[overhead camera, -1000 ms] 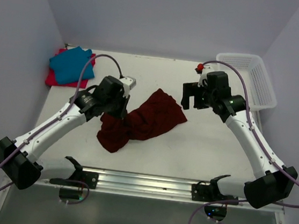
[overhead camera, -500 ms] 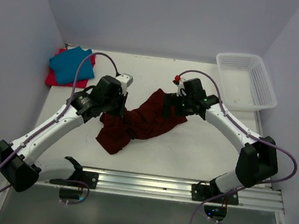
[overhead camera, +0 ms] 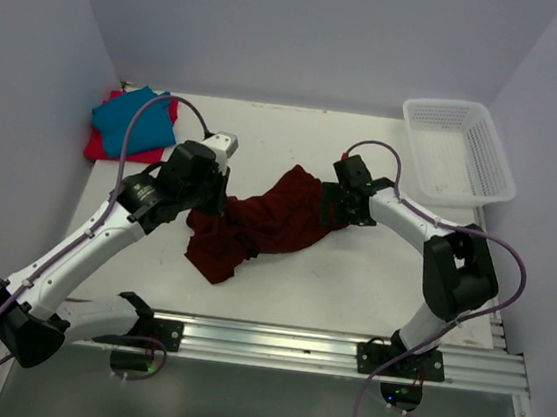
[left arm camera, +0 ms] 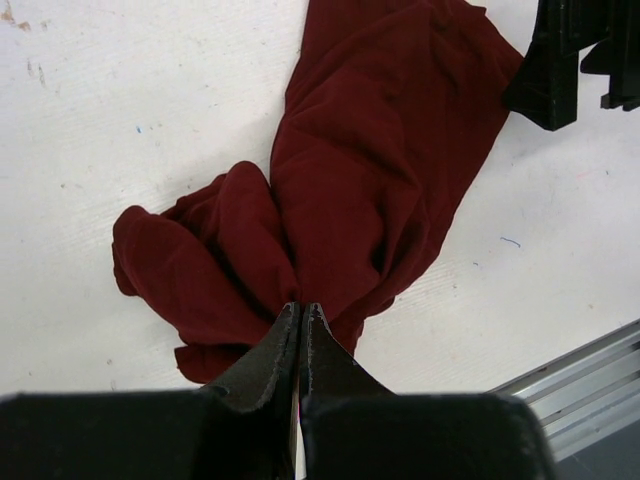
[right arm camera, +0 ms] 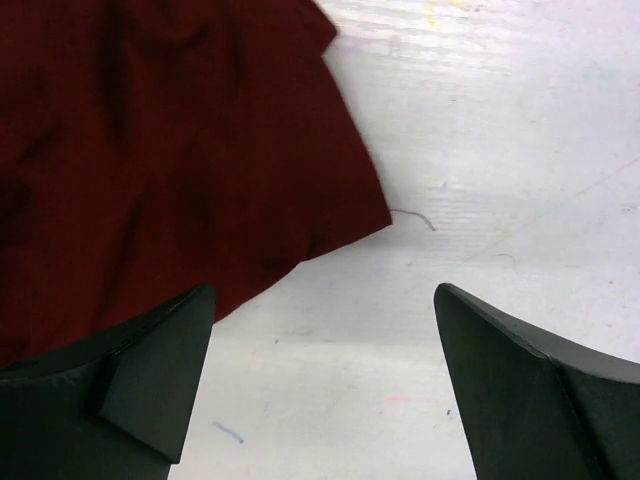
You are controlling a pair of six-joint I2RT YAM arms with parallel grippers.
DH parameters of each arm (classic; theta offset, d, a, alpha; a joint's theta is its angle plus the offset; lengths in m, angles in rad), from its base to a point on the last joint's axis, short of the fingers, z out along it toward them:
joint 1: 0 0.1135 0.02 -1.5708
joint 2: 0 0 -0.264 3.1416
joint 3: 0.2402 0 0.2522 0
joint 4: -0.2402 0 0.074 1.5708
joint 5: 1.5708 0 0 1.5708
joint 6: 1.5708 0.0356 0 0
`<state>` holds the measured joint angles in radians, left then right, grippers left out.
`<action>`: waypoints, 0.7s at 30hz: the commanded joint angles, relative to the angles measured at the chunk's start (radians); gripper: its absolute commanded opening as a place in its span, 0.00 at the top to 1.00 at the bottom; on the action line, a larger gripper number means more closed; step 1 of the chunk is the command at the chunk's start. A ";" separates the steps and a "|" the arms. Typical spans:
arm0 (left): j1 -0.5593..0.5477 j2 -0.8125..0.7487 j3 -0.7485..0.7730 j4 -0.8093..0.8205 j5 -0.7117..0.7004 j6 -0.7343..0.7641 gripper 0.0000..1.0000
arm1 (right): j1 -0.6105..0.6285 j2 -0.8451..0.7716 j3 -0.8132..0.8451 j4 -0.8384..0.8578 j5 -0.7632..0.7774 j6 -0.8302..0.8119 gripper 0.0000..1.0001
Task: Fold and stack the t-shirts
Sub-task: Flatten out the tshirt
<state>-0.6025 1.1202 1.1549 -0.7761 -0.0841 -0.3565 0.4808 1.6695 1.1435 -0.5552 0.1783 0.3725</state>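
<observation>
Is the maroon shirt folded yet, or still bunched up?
Bunched, not folded: the maroon shirt lies in a twisted, wrinkled heap on the table, one clump pinched in the shut left gripper.

Likely a lab (plain white booth (overhead camera: 309,31)).

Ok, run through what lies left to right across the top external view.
From the left: teal t-shirt → left gripper → maroon t-shirt → right gripper → white mesh basket.

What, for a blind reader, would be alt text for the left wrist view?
The shut left end effector pinches a crumpled maroon shirt on a white table; the right end effector sits top right, by its far end.
</observation>
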 commanded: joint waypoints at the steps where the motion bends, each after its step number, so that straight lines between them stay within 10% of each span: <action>1: 0.000 -0.031 0.037 0.015 -0.025 -0.016 1.00 | -0.014 0.044 0.036 0.009 0.095 0.058 0.06; 21: 0.000 -0.037 0.002 0.032 -0.002 -0.025 1.00 | -0.105 0.050 -0.025 0.060 0.150 0.195 0.40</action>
<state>-0.6025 1.1004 1.1534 -0.7792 -0.0891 -0.3599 0.3836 1.7473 1.1278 -0.5293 0.2970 0.5190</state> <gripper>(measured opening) 0.009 0.644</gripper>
